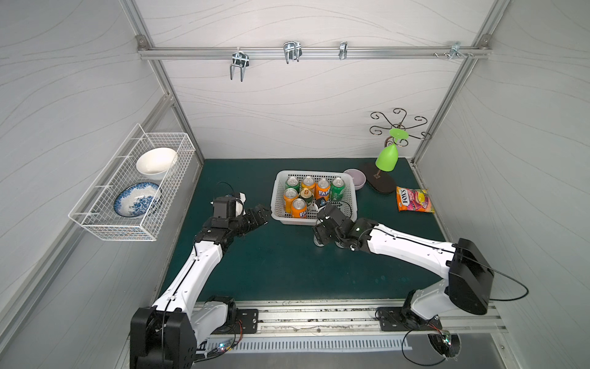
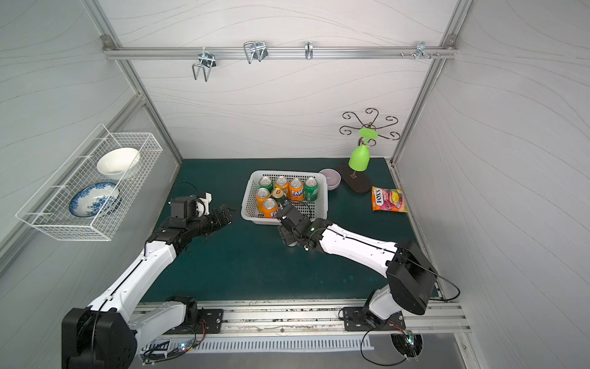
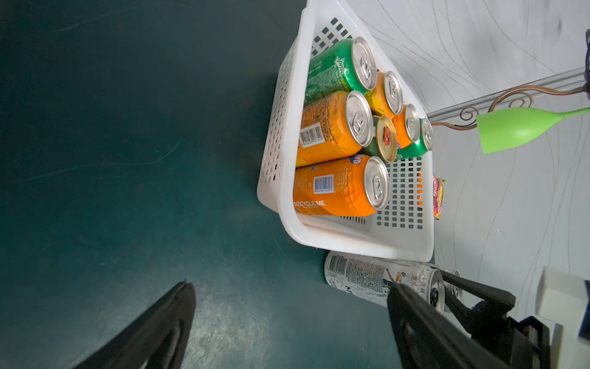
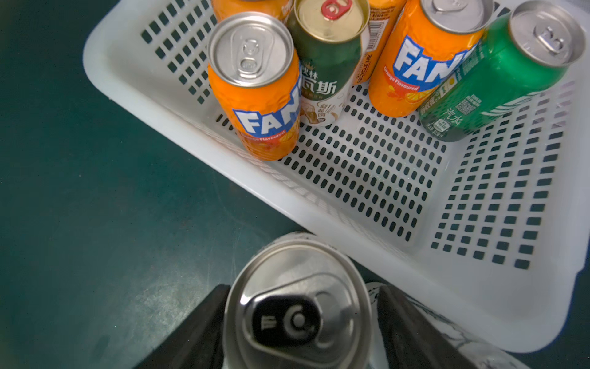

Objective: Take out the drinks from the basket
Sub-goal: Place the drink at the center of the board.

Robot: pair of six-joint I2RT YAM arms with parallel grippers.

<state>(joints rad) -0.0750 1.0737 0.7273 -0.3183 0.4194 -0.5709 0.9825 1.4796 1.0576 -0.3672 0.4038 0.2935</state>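
The white basket [image 1: 297, 221] [image 2: 255, 220] [image 3: 277, 127] [image 4: 319, 217] stands mid-table and holds several upright drinks: orange Fanta cans [image 1: 299, 208] [image 4: 258, 96], green cans [image 1: 337, 188] [image 4: 498, 80] and a dark green gold-topped can [image 1: 306, 195] [image 4: 325, 57]. Just outside its near wall a white-silver can [image 4: 297, 306] [image 3: 357, 278] stands on the mat. My right gripper [image 4: 301, 287] [image 1: 319, 236] straddles it, jaws open, with a gap showing at one finger. A second white can [image 3: 455, 287] stands right beside it. My left gripper [image 3: 290, 286] [image 1: 263, 212] hovers open and empty left of the basket.
A wire rack [image 1: 134, 191] with two bowls hangs on the left wall. Behind and right of the basket are a lilac bowl [image 1: 356, 177], a green glass on a scrolled stand [image 1: 387, 158] and a candy bag [image 1: 414, 199].
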